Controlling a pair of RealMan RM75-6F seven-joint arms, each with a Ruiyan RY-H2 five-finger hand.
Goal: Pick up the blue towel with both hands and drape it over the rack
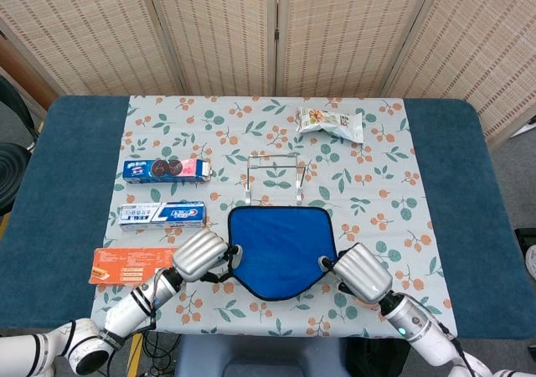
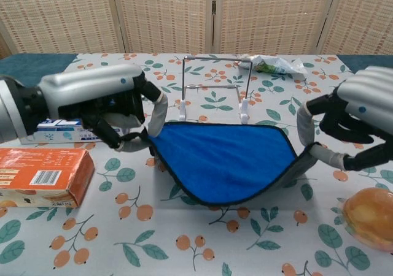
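The blue towel (image 1: pixel 280 251) (image 2: pixel 224 159) hangs by its two near corners above the table, sagging in the middle, its far edge still resting near the rack's feet. My left hand (image 1: pixel 201 256) (image 2: pixel 107 107) pinches the left corner. My right hand (image 1: pixel 362 272) (image 2: pixel 353 126) pinches the right corner. The thin metal rack (image 1: pixel 275 176) (image 2: pixel 213 86) stands upright just beyond the towel, apart from both hands.
On the floral cloth (image 1: pixel 385 218), left of the towel, lie an orange box (image 1: pixel 130 265) (image 2: pixel 40 176), a toothpaste box (image 1: pixel 162 215) and a cookie box (image 1: pixel 167 170). A snack bag (image 1: pixel 330 122) lies behind the rack. A bun (image 2: pixel 370 218) sits near right.
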